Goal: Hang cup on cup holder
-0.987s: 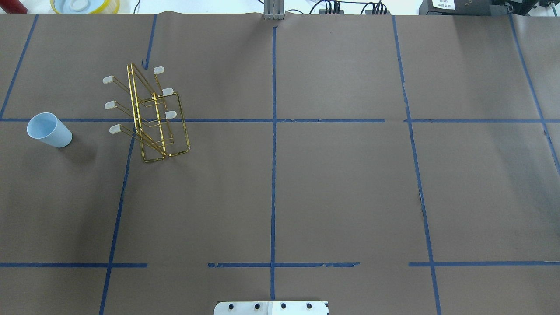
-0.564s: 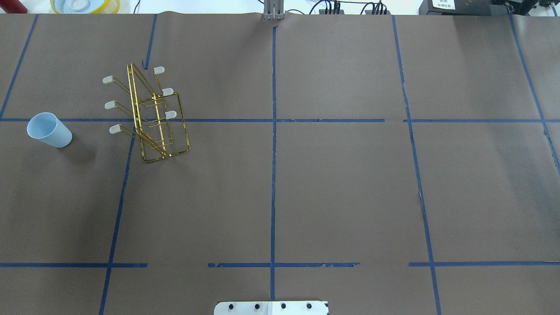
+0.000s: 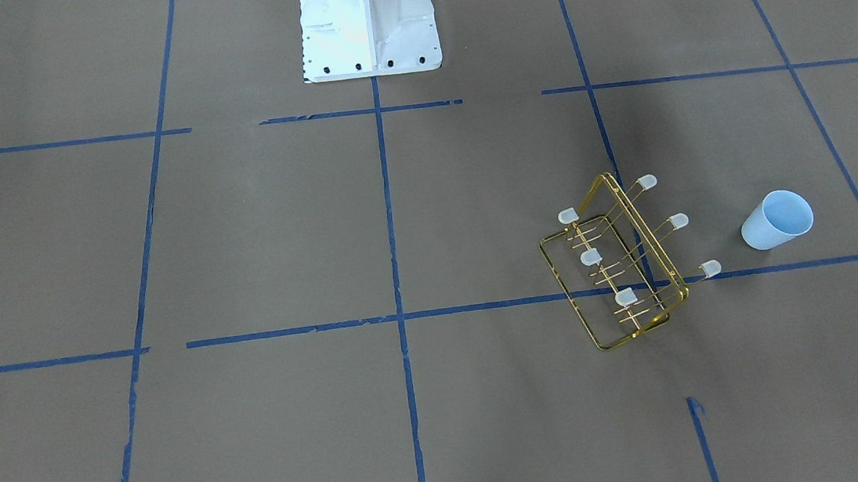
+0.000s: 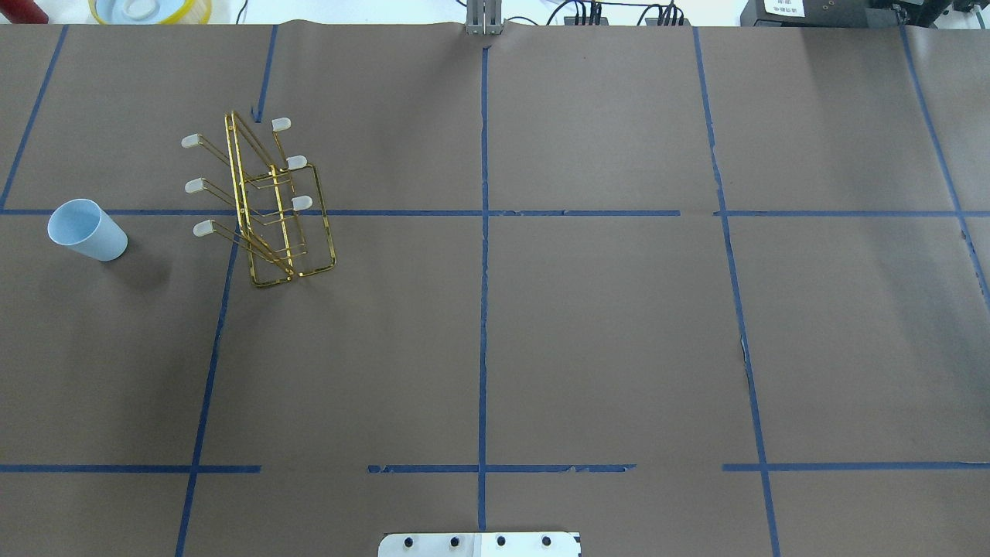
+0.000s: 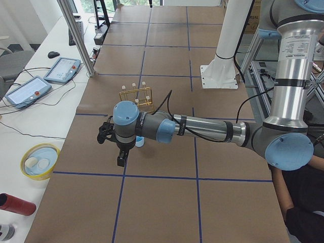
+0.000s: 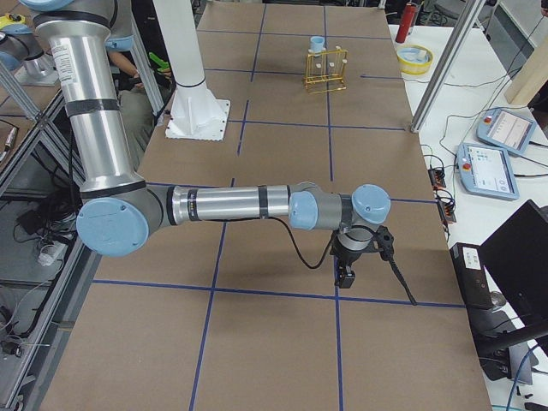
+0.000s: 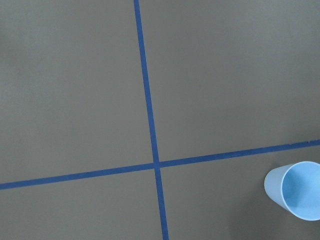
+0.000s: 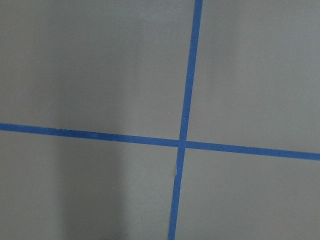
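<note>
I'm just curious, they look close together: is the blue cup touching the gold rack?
Apart. The overhead view shows a stretch of bare table between the cup and the rack.

This is a robotics lab. The table point(image 4: 619, 348) is covered in brown paper and marked into a grid with blue tape point(image 4: 483, 309). A white pedestal point(image 3: 367, 26) is bolted down at one long edge. Two industrial arms, the left arm point(image 5: 202, 129) and the right arm point(image 6: 231, 205), reach out over the paper; both are silver tubes with blue joint caps. On a white bench point(image 5: 20, 152) alongside lie teach pendants point(image 5: 62, 69) with red stop buttons and a mouse point(image 5: 52, 53). An aluminium post point(image 5: 76, 35) rises at the table's edge, and black cables point(image 4: 574, 15) run behind it.
</note>
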{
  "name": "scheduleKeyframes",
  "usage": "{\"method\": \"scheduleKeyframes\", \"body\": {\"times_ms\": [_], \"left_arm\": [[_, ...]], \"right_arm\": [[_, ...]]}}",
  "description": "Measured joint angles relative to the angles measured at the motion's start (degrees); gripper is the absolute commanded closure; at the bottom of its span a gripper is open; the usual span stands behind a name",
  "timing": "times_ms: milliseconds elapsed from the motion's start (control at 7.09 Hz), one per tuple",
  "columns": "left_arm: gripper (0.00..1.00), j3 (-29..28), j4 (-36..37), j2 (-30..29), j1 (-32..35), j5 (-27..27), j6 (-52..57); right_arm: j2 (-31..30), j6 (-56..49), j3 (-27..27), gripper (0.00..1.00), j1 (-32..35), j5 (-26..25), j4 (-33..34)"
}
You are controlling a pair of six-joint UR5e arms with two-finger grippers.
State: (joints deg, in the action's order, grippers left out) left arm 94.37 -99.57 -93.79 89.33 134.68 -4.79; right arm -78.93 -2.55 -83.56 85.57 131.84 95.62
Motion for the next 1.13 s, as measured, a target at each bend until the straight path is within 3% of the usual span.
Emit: {"method": "scheduleKeyframes", "body": {"times_ms": [282, 705, 1128], "left_arm": [[0.0, 0.06, -1.21, -1.14, -0.31, 0.03, -0.5], [0.0, 0.59, -10.89, -2.43, -1.38, -0.42, -6.05], [0.0, 1.89, -14.39, -1.89, -2.99, -2.16, -9.8]], "right_arm": [[0.0, 0.02, 0.0, 0.0, 0.01, 0.0, 0.0], [0.0, 0.05, -0.02, 0.0, 0.04, 0.0, 0.0], [0.0, 0.04, 0.0, 0.0, 0.02, 0.0, 0.0]]}}
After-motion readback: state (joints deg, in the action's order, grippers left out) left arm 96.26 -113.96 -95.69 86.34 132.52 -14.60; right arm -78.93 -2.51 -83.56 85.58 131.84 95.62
